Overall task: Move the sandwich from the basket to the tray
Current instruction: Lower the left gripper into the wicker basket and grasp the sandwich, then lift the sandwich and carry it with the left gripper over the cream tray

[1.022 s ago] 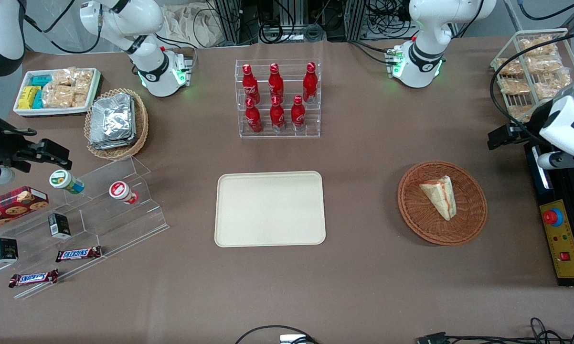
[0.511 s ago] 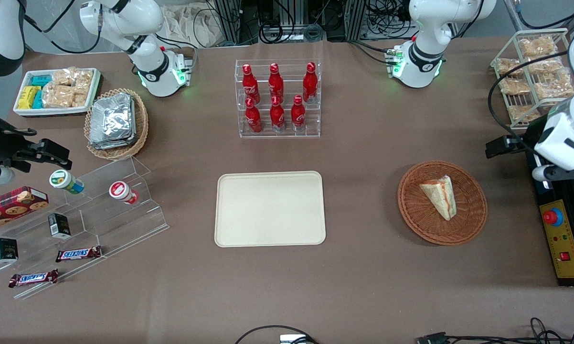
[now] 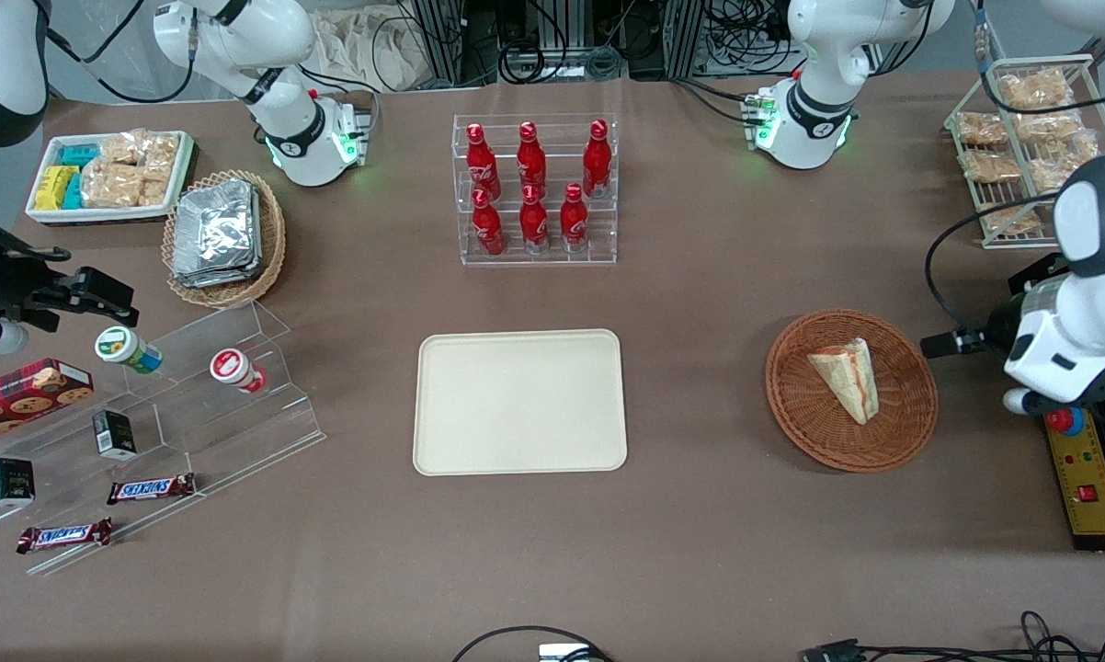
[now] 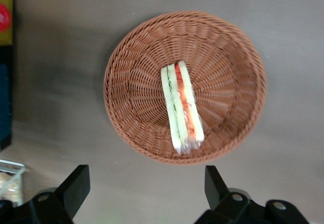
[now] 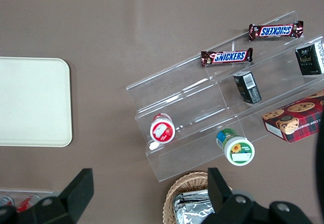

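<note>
Sandwich (image 3: 847,379) is seen lying in the basket (image 3: 911,432), right of centre in the front view; tray (image 3: 519,402) sits mid-frame. Gripper (image 4: 144,183), fingers spread wide and empty, should be centred over the wedge and closed across its narrow faces.

Tool (image 4: 144,188) spread wide above tabletop (image 4: 61,82), beside basket (image 4: 126,62); sandwich (image 4: 182,107) lies inside it.

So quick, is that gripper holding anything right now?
Gripper: open, holding nothing, hovering above the table beside the basket; the sandwich lies in the basket.
</note>
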